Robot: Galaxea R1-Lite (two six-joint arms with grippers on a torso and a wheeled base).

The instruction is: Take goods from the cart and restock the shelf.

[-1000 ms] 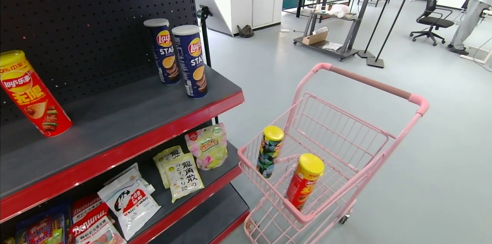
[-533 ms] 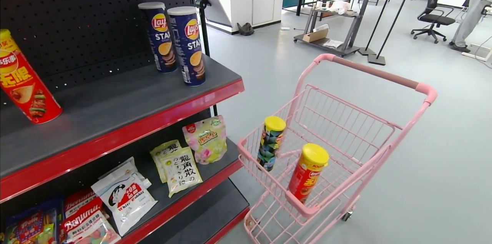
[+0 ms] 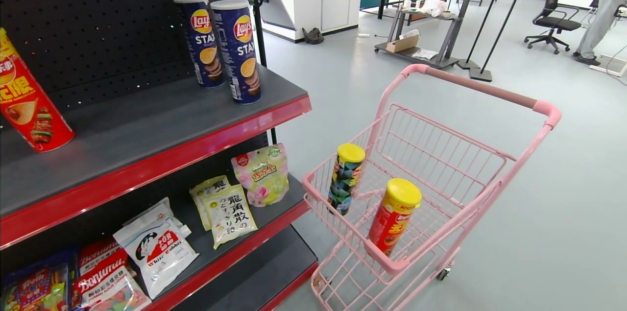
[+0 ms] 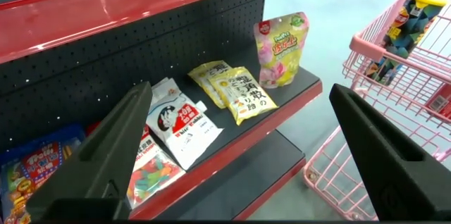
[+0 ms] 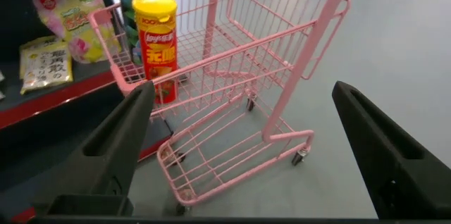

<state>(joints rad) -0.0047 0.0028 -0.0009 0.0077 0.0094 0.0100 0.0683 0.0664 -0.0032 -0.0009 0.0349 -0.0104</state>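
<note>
We see the pink cart [image 3: 480, 86] holding a red can [image 3: 393, 218] and a dark can [image 3: 345, 181], both upright, yellow lids up, by its front rim. Left fingers [image 4: 106, 153] and right fingers [image 5: 106, 153] are wide apart and empty.

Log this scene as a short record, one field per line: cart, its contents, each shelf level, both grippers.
cart: pink cart, standing by the shelf's right end
in cart: red can and dark patterned can, both yellow-lidded
top shelf: two blue cans upright at the right end; red shelf can at the left
lower shelf: snack bags
left gripper: open, empty, facing the lower shelf
right gripper: open, empty, facing the cart
</note>
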